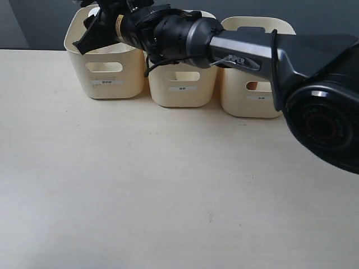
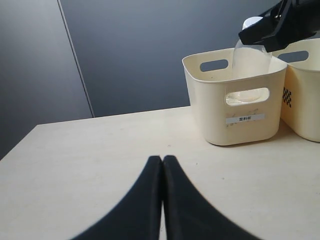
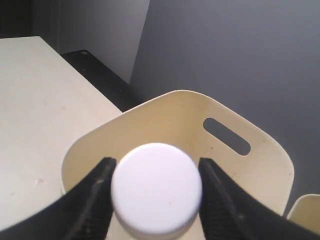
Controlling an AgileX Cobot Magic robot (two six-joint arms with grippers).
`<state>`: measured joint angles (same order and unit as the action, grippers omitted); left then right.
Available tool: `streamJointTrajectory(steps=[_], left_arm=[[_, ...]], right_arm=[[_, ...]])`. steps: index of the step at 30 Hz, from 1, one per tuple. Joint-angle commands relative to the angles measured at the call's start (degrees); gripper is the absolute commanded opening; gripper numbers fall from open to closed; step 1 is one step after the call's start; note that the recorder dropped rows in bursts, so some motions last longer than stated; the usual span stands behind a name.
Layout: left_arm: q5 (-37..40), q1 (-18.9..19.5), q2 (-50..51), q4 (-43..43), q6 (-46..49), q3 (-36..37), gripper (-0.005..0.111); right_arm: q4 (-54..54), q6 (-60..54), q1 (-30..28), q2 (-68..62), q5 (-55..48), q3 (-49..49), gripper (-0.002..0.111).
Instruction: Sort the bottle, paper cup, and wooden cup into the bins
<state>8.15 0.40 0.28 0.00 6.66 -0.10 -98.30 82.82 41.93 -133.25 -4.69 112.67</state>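
My right gripper (image 3: 156, 172) is shut on the white cap of the clear bottle (image 3: 156, 187), one finger on each side. It holds the bottle upright, its lower part inside the leftmost of the three cream bins (image 1: 104, 61). In the left wrist view the bottle (image 2: 250, 62) hangs in that bin (image 2: 235, 100), and its body shows through the handle cut-out. My left gripper (image 2: 163, 159) is shut on nothing, high over the table in front of that bin. The paper cup is hidden. A brown patch (image 1: 252, 86), perhaps the wooden cup, shows through the right bin's cut-out.
The middle bin (image 1: 182, 84) and right bin (image 1: 252, 95) stand side by side at the back of the cream table (image 1: 168, 196). My right arm (image 1: 252, 53) stretches across above both of them. A dark wall rises behind the bins.
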Motion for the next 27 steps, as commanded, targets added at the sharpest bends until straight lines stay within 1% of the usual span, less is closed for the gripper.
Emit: streamJointTrajectory(steps=[1,2,4,5,6,8,10,17,22,27], left_arm=[[-0.4,0.0,-0.3,0.0,-0.1,0.1,0.0],[-0.4,0.0,-0.3,0.0,-0.1,0.1,0.0],[-0.4,0.0,-0.3,0.0,-0.1,0.1,0.0],[-0.4,0.0,-0.3,0.0,-0.1,0.1,0.0],[-0.4,0.0,-0.3,0.0,-0.1,0.1,0.0],[-0.4,0.0,-0.3,0.0,-0.1,0.1,0.0],[-0.4,0.0,-0.3,0.0,-0.1,0.1,0.0],[-0.4,0.0,-0.3,0.0,-0.1,0.1,0.0],[-0.4,0.0,-0.3,0.0,-0.1,0.1,0.0],[-0.4,0.0,-0.3,0.0,-0.1,0.1,0.0]], right_arm=[[1.0,0.5,-0.3,-1.0,0.3,0.4,0.03],[1.9,0.5,-0.3,-1.0,-0.8,0.4,0.044],[4.1,0.5,-0.3,-1.0,-2.9,0.4,0.057],[5.7,0.5,-0.2,-0.8,-4.1,0.4,0.059],[7.4,0.5,-0.2,-0.3,-4.9,0.4,0.059],[6.1,0.5,-0.2,0.7,-2.7,0.4,0.059],[7.1,0.5,0.0,1.7,-2.2,0.4,0.059],[7.3,-2.6,3.4,6.3,-2.7,-0.5,0.059],[7.3,-8.3,6.7,9.8,-9.0,-3.7,0.056],[7.4,-13.5,9.8,14.3,-14.1,-9.2,0.055]])
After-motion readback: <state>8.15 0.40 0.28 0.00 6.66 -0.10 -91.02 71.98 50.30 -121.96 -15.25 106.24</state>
